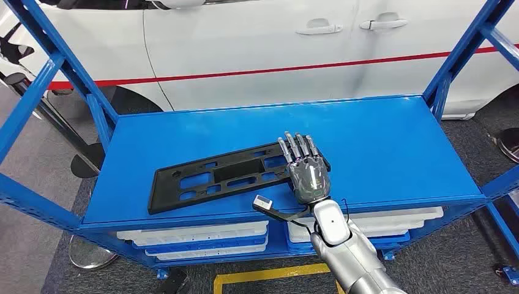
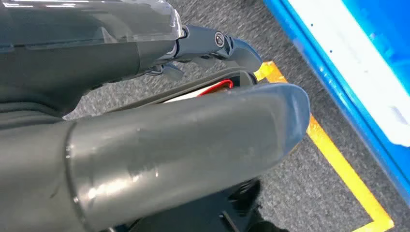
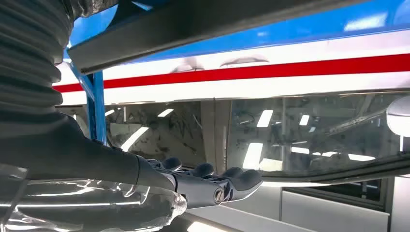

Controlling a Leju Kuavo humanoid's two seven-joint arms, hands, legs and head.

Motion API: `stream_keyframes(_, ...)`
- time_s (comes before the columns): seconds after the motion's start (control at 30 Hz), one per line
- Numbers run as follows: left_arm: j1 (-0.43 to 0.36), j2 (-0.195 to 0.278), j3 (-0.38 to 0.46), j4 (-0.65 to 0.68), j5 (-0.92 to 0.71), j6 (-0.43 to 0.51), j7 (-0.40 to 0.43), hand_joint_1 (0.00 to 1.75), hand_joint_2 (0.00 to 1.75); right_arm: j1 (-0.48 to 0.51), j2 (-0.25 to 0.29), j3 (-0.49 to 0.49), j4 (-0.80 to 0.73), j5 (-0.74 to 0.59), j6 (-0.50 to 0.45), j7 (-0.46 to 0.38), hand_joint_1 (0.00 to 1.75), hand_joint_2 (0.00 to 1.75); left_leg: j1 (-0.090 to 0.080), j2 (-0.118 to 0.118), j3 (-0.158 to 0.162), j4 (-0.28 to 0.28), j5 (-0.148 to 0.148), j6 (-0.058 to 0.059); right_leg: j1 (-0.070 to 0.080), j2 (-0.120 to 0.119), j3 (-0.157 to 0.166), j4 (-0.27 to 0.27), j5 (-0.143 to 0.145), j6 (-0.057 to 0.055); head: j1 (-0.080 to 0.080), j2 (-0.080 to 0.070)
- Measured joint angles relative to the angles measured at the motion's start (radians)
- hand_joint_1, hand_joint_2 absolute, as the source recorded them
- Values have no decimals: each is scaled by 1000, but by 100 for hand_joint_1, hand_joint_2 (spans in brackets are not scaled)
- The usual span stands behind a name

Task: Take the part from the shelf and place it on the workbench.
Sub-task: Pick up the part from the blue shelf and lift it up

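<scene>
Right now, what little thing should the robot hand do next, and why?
Probably curl its fingers around the near end of the black part. The right robot hand lies flat and open over that end on the blue shelf, fingers straight, so nothing is gripped yet and lifting cannot start.

The right hand (image 1: 308, 174) covers the right end of the black part (image 1: 226, 174). White trays (image 1: 196, 236) sit half hidden under the blue shelf (image 1: 392, 141), low in the frame.
</scene>
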Motion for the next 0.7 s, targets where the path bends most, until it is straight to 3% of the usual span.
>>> stream_keyframes(0.03,0,0,0,0,0,0,0,0,0,0,0,0,-1,0,0,0,123,175,0,0,16,-37,12,2,0,0,1,0,-1,1,0,0)
stream_keyframes(0.07,-1,0,0,0,1,1,0,0,0,0,0,0,-1,0,0,0,136,175,-2,0,27,-59,16,4,1,0,1,0,-2,3,0,0)
stream_keyframes(0.1,-2,0,0,0,2,2,-1,0,0,-1,0,0,-1,0,0,-1,175,175,-4,-1,47,-102,28,8,2,0,1,1,-3,7,0,0)
stream_keyframes(0.2,-3,0,-1,0,6,9,-7,0,0,0,0,0,-1,0,0,-8,175,175,-11,-2,60,-135,25,20,1,0,-1,-4,-1,23,0,0)
stream_keyframes(0.27,-3,0,-3,0,15,14,-12,0,0,0,-1,0,-3,-1,0,-16,175,175,-8,-1,68,-149,31,32,0,-1,-4,11,-15,33,0,0)
stream_keyframes(0.33,-4,0,-8,0,27,17,-15,0,0,0,-1,-1,-8,-1,0,-23,175,175,-7,1,75,-159,35,45,-1,-2,-44,96,-64,37,0,0)
stream_keyframes(0.4,-5,0,-13,0,36,20,-17,0,0,6,-2,-2,-12,-1,0,-28,175,175,-10,1,75,-159,34,51,-1,-2,-110,222,-115,39,0,0)
stream_keyframes(0.43,-5,0,-15,-1,39,21,-18,0,0,10,-3,-3,-14,-1,0,-30,175,175,-11,1,75,-158,33,52,-1,-2,-132,260,-121,40,0,0)
stream_keyframes(0.47,-4,0,-17,-1,42,22,-18,0,0,14,-4,-3,-17,-1,0,-32,175,175,-11,1,76,-156,31,52,-2,-2,-137,262,-107,40,0,0)
stream_keyframes(0.53,-4,-1,-21,-1,47,24,-18,0,0,16,-4,-3,-27,-1,0,-35,175,175,-10,0,76,-147,25,49,-3,-3,-95,163,-38,39,0,0)
stream_keyframes(0.6,-4,-1,-24,-1,51,25,-19,0,0,15,-4,-4,-39,-2,0,-38,175,175,-14,-2,72,-134,15,40,-2,-4,-43,50,7,36,0,0)
stream_keyframes(0.7,-5,-2,-26,-1,55,26,-20,0,0,15,-5,-6,-49,-2,0,-40,175,175,-16,-2,69,-128,12,26,2,-2,-29,15,9,24,0,0)
